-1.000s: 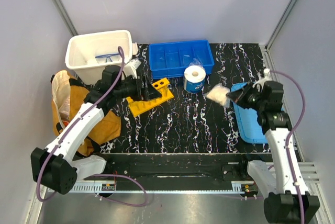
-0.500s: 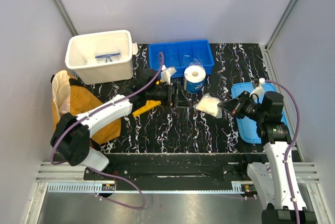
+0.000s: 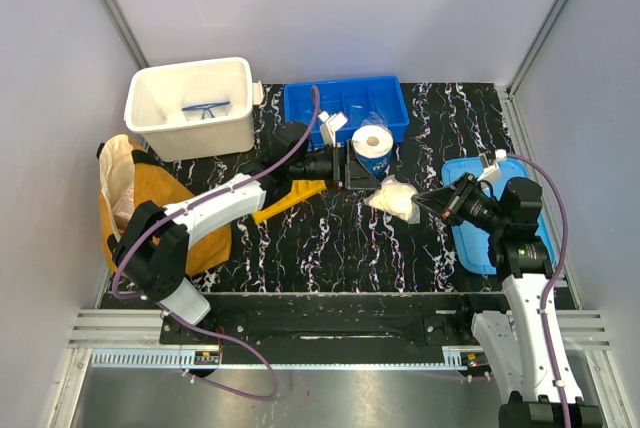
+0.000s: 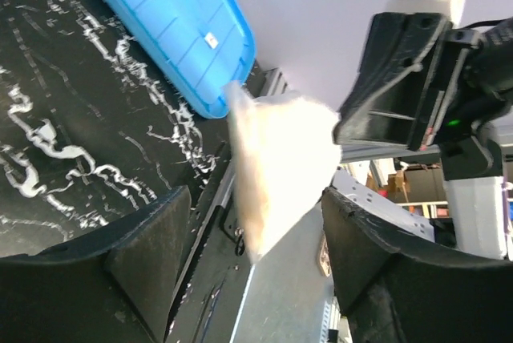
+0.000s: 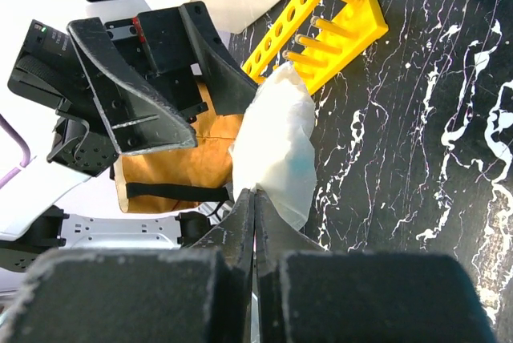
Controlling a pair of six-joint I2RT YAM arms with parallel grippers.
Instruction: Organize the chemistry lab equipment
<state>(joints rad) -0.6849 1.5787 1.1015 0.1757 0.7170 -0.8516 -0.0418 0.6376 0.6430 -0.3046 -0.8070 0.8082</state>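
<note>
Over the black marbled table point(image 3: 330, 238), I noted the right gripper point(image 3: 425, 200) pinching a whitish crumpled wad point(image 3: 393, 197), the left gripper point(image 3: 356, 170) gaping wide just beside it.

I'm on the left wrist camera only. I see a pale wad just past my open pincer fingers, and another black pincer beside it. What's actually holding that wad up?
Observer: The right pincer is. In its own wrist view, its fingers are pressed together on the near end of the wad.
Operator: Okay. Where's the yellow rack? I can't see it at all from here.
Observer: The yellow rack lies on the black table just beyond the wad. In the top view, the left arm crosses over it and hides part of it.
</note>
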